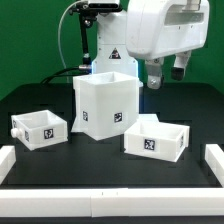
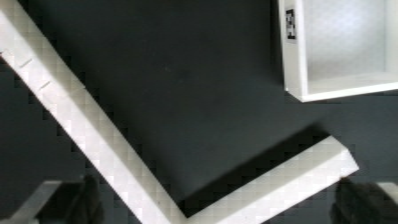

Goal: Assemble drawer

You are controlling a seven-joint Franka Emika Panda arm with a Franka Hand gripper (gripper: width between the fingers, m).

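The tall white box shell (image 1: 104, 104) stands open-topped in the middle of the black table. One shallow knobbed tray (image 1: 39, 128) lies at the exterior view's left of it, the other tray (image 1: 156, 137) at its right, nearer the front. All carry square tags. My gripper (image 1: 166, 74) hangs in the air in front of and to the right of the shell, touching nothing. It is open and empty. In the wrist view its fingers (image 2: 50, 200) sit wide apart at the frame's edges. A white tagged drawer part (image 2: 338, 92) shows there; I cannot tell which.
White rails (image 1: 212, 160) border the black table; in the wrist view two rails meet in a corner (image 2: 178, 205) between my fingers. The robot base and a cable (image 1: 72, 30) stand at the back.
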